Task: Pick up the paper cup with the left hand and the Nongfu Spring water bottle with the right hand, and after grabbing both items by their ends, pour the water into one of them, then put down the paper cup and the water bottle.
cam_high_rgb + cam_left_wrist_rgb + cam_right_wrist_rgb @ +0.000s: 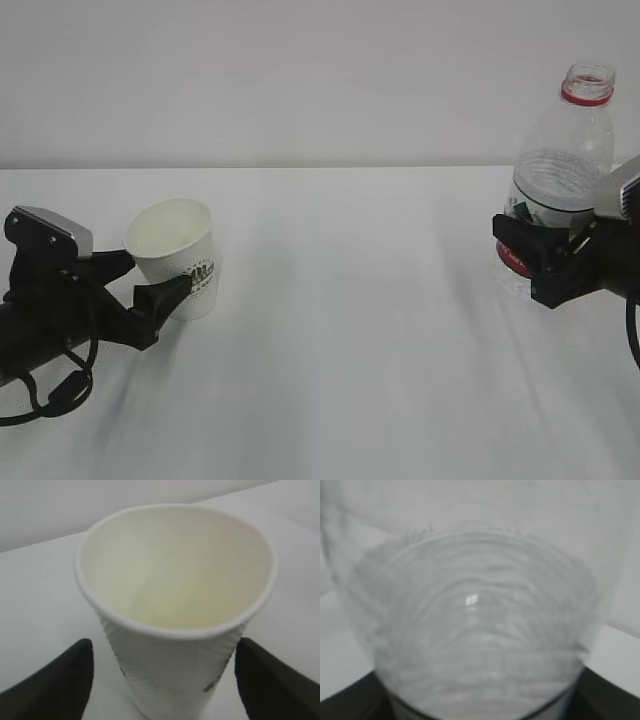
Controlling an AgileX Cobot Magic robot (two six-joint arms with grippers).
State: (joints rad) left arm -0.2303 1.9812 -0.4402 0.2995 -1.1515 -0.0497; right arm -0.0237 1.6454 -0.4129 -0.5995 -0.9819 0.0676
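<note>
Tabletop (pixel 350 330) lay bare between my hands; left hand (pixel 150 275) was open around the dimpled paper cup (pixel 180 255), right hand (pixel 535 255) held the ribbed Nongfu Spring water bottle (pixel 565 150).

Upright empty paper cup (pixel 176 255) far left; uncapped bottle (pixel 560 160) upright, far right.

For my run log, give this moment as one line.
left fingers: open around cup, upright | right fingers: around bottle, upright, uncapped | pour: not begun

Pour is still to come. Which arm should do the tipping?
Right. The right hand grips the uncapped, upright Nongfu Spring water bottle low on its body. The left hand is still open around the paper cup, mouth open upward, ready to receive. The wide gap between them must close first.
</note>
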